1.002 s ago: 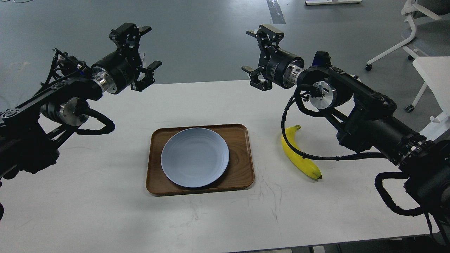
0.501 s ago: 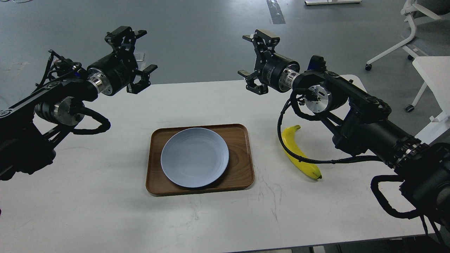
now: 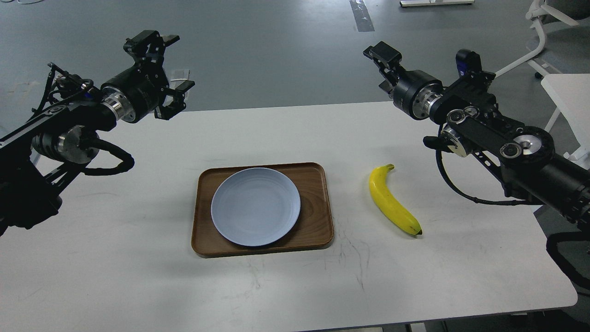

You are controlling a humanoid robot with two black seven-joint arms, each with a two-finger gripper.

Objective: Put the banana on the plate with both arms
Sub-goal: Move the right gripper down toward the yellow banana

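Observation:
The yellow banana [image 3: 392, 203] lies on the white table, right of the tray, stem towards the back and dark tip towards the front. The pale blue-grey plate [image 3: 256, 206] sits empty on the brown wooden tray [image 3: 318, 226] at the table's middle. My left gripper [image 3: 179, 62] is open and empty, held high over the table's back left edge. My right gripper [image 3: 383, 54] hangs high beyond the back right edge, behind the banana. It is turned side-on, so its fingers cannot be told apart. Neither gripper touches anything.
The white table [image 3: 138, 258] ends at a rounded front right corner well right of the banana. A white office chair [image 3: 544, 32] and another white table [image 3: 569, 92] stand on the grey floor to the right.
My right arm has swung right and back, uncovering the banana, and its gripper has turned side-on. My left gripper has drifted slightly left. The banana and plate have not moved.

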